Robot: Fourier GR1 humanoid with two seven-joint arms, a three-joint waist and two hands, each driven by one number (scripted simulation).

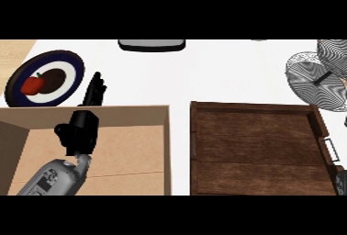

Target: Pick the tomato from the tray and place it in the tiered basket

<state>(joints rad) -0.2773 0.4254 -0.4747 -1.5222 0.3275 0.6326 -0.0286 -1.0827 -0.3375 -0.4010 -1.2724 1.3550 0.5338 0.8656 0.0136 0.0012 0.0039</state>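
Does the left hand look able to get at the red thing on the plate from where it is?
Probably yes: the left hand is open just right of the plate, with nothing between it and the red item.

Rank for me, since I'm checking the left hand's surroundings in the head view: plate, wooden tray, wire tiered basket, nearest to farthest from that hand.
From the left hand:
1. Plate, just left of the fingers.
2. Wooden tray, right of centre.
3. Tiered basket, far right.

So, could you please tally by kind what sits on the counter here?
Plates: 1, plate holding a red item
Wooden trays: 1, tray
Boxes: 1, box
Wire baskets: 1, tiered basket
Hands: 1, left hand
Other objects: 1, grey, black-rimmed object at the top edge
Total: at least 6
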